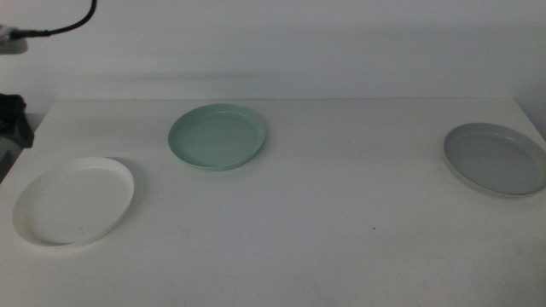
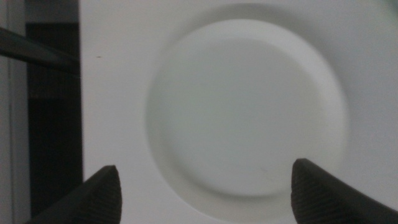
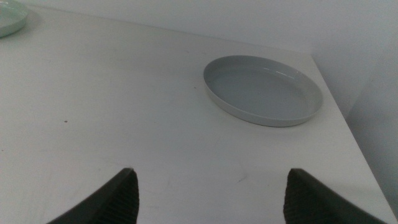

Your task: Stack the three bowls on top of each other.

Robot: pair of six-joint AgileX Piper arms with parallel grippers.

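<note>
Three bowls lie well apart on the bench, white bowl left, green bowl centre-back, grey bowl at the right edge; left pincer and right pincer gape wide, empty; low rims risk slipping, grey may tip off.

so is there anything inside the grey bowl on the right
Nothing: the grey bowl shows a bare inside, standing alone on the table. What lies under it is covered.
</note>
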